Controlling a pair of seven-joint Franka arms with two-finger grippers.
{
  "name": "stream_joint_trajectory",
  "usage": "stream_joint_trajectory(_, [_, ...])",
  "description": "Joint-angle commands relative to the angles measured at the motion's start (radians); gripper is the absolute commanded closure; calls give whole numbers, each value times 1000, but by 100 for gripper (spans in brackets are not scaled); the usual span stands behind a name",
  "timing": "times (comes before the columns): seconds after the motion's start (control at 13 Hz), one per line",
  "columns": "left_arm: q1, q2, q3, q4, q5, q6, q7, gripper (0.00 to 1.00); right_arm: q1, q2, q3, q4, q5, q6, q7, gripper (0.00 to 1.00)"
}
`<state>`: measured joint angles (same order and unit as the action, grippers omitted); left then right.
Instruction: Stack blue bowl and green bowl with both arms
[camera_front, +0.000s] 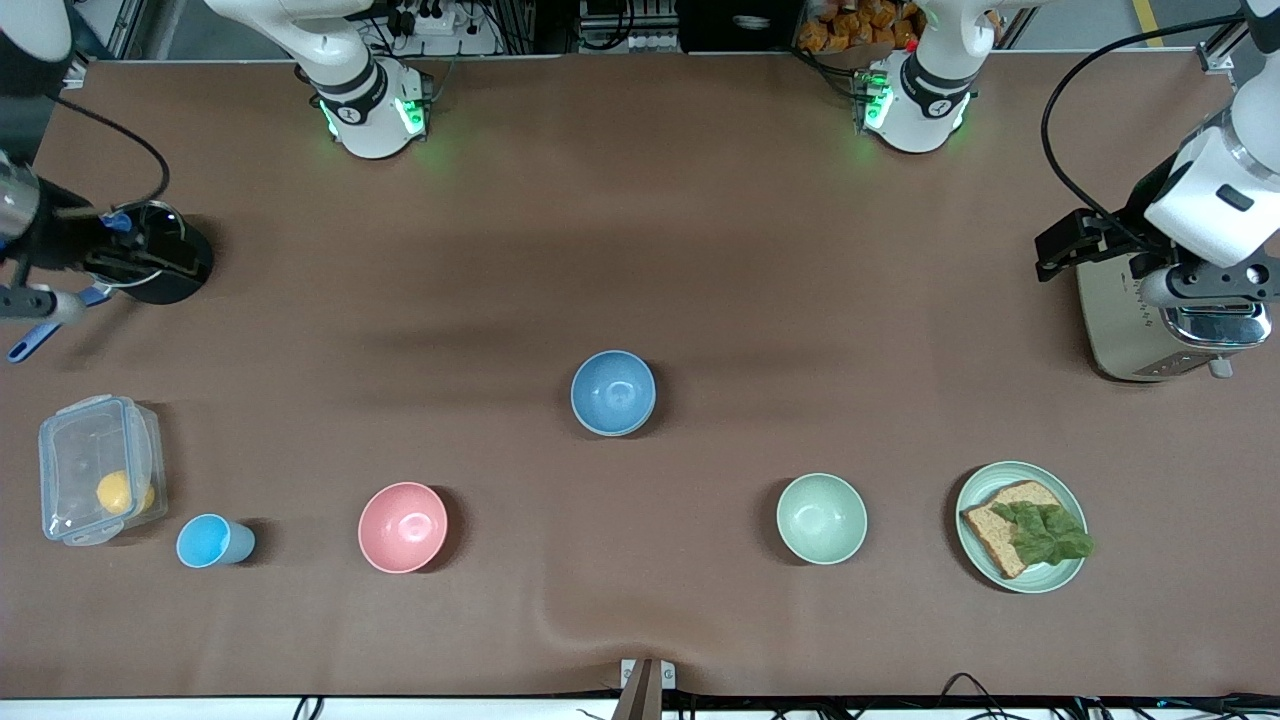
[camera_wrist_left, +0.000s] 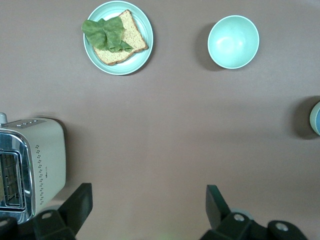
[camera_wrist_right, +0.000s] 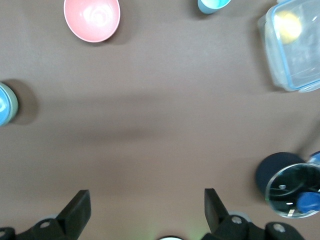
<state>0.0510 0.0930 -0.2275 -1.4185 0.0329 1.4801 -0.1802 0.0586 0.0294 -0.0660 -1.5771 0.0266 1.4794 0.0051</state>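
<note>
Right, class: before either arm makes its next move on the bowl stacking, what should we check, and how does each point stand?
1. Blue bowl sits inside the green bowl, whose rim shows around it: ok.
2. Left gripper open and empty, up by the toaster: ok.
3. Right gripper open and empty, at the right arm's end of the table: ok.
4. Pink bowl and mint-green bowl stand apart from the stack: ok.
5. Blue bowl seated level in the stack: cannot tell.
</note>
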Motion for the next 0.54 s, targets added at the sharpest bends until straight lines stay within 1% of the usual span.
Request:
stream_joint_trajectory(0.0, [0,-38,5,-30,18,-7,74,0,-49,-39,66,-37,-60,7,-36,0])
stream_joint_trajectory(0.08, [1,-36,5,-28,16,-7,79,0,-46,-39,68,-34,-88,12,-34,0])
stream_joint_trajectory(0.15, [1,-36,16,-27,10,-7,76,0,-42,-39,68,-29,-94,13,-34,0])
stream_joint_trajectory(0.23, [-2,-36,30,-22,6,-7,65,0,-42,-43,68,-24,-93,16,-33,0])
stream_joint_trajectory(0.46, [-2,-36,33,-22,4,-7,65,0,-40,-45,69,-9,-91,31,-27,0])
